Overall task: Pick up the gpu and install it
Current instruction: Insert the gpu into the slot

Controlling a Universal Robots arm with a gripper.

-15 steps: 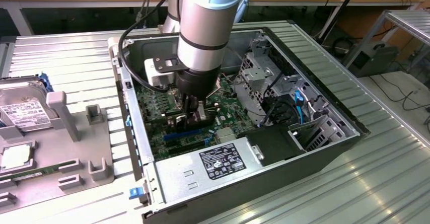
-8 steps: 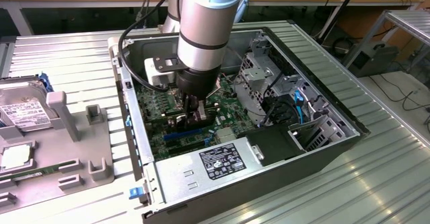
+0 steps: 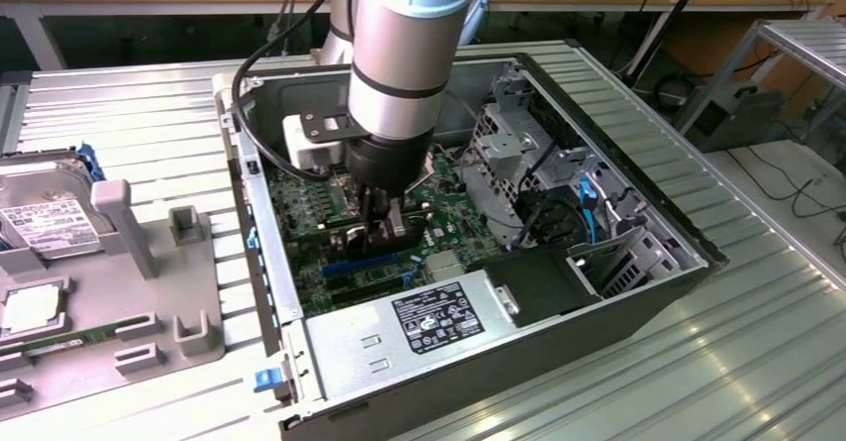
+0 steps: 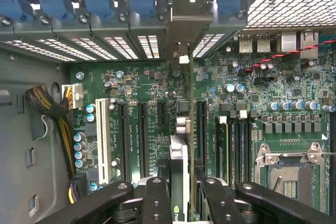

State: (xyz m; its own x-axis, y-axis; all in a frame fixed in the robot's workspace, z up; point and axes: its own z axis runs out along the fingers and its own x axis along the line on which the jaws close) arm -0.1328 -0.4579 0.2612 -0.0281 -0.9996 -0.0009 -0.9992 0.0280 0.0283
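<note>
Black two-fingered gripper (image 4: 178, 203) pinching the thin green gpu card with its silver end bracket (image 4: 179, 145), held on edge, down inside the open grey metal computer case (image 3: 668, 218). Card low over the green main board (image 4: 247, 103), lined up among the long black slots (image 4: 143, 137). Silver power box with a label (image 3: 423, 324) at 6 o'clock in the case. Grey tray (image 3: 146, 263) outside, at 9 o'clock, holding a silver hard drive (image 3: 47, 218).
</note>
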